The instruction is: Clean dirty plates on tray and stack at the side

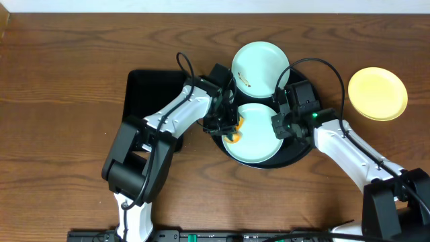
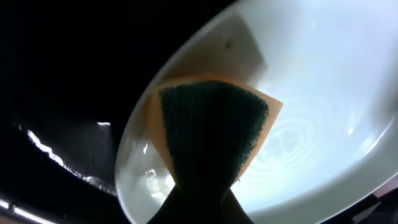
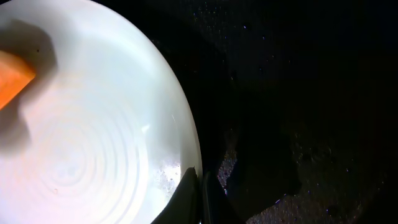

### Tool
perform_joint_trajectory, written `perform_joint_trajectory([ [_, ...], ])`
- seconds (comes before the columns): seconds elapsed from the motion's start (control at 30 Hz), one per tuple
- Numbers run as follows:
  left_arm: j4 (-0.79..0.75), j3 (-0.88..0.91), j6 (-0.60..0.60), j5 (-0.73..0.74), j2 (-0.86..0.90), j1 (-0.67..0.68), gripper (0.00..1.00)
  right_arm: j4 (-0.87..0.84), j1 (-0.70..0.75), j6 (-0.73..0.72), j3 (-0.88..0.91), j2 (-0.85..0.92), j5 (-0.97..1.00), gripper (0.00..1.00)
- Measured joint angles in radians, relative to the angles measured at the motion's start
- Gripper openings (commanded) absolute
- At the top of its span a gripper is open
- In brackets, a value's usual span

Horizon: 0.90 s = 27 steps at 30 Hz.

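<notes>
A pale mint-white plate [image 1: 259, 138] lies in the round black tray [image 1: 302, 153]. My left gripper [image 1: 230, 128] is shut on an orange sponge with a dark green scouring face [image 2: 211, 124] and presses it on the plate's left inner rim [image 2: 311, 124]. My right gripper [image 1: 278, 126] is shut on the plate's right rim [image 3: 200, 183]. The plate [image 3: 93, 124] and a corner of the sponge [image 3: 12, 78] show in the right wrist view. A second mint-white plate [image 1: 260, 64] with a brown smudge sits at the tray's far rim. A pale yellow plate [image 1: 377, 93] lies on the table at the right.
A smaller rectangular black tray [image 1: 149, 91] lies left of the round tray, under the left arm. The tray's glossy black floor [image 3: 311, 124] fills the right of the right wrist view. The wooden table [image 1: 67, 67] surrounds everything.
</notes>
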<state>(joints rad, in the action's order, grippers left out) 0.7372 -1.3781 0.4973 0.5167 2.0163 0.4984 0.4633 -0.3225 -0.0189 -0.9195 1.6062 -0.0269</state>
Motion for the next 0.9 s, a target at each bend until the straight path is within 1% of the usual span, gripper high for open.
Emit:
perform_joint_trajectory([
  [0.2, 0.028, 0.0, -0.001, 0.0, 0.0, 0.0, 0.07, 0.003, 0.0, 0.0, 0.0, 0.0, 0.0, 0.01],
  [0.47, 0.129, 0.0, -0.003, 0.0, 0.0, 0.0, 0.07, 0.003, 0.0, 0.0, 0.0, 0.0, 0.0, 0.01],
  [0.67, 0.14, 0.0, -0.004, 0.0, -0.015, 0.0, 0.07, 0.003, 0.0, 0.0, 0.0, 0.0, 0.0, 0.01],
  [0.77, 0.145, 0.0, -0.003, -0.002, -0.088, 0.0, 0.07, 0.003, 0.0, 0.0, 0.0, 0.0, 0.0, 0.01],
  [0.9, 0.173, -0.02, -0.008, -0.04, -0.286, -0.008, 0.07, 0.003, 0.0, 0.0, 0.0, 0.0, 0.0, 0.01],
])
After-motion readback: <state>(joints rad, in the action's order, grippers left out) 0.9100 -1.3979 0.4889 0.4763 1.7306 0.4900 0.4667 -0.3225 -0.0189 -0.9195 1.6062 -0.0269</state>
